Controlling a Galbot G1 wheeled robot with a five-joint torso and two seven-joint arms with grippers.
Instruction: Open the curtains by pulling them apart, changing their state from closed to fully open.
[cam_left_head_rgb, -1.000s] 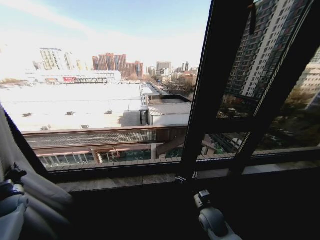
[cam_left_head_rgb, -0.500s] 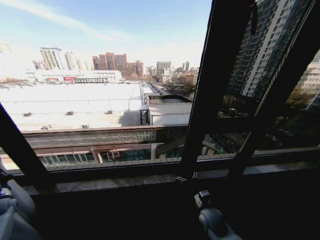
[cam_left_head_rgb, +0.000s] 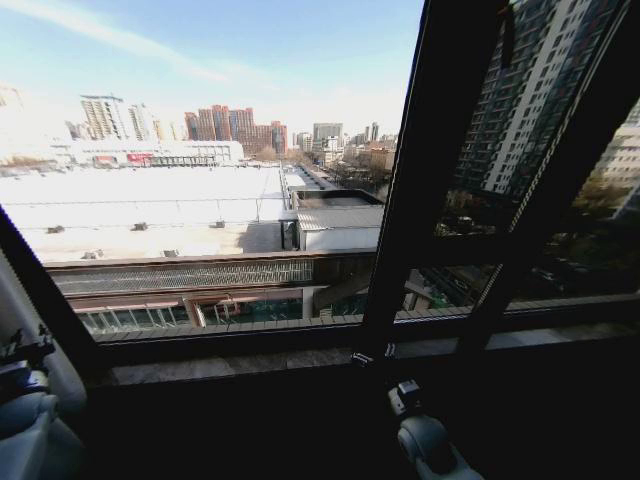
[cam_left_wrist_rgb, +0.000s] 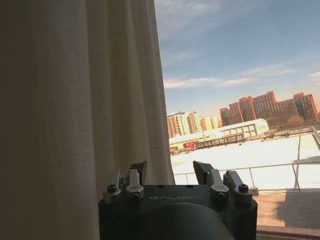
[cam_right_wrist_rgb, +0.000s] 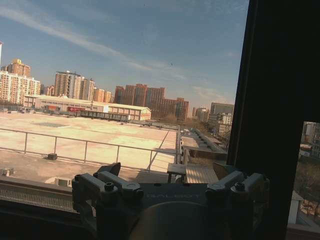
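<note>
The left gripper (cam_left_wrist_rgb: 168, 172) is hanging with its jaws about half open and still opening and nothing between them, and the curtains (cam_left_wrist_rgb: 75, 110) are standing just beside it, their pleated edge falling right behind the finger on that side while the other finger points at open sky and distant buildings. From the head view, that left arm is sitting low at the near left corner, just in front of the slanting window frame (cam_left_head_rgb: 40, 290). A second ago a fold of grey fabric was draped around this arm and covering the lower left pane; that fabric is now only at the left edge of the head view and the glass there is showing the rooftop clearly. This suggests the left panel has been dragged aside and let go, so the left half of the job is looking done or close to it. The right gripper (cam_right_wrist_rgb: 170, 182) is also standing open and empty, facing bare glass with a dark frame post (cam_right_wrist_rgb: 280, 100) close on one side, and no cloth is lying near it. Judging by the unobstructed panes ahead, the window is reading as nearly fully uncovered.
</note>
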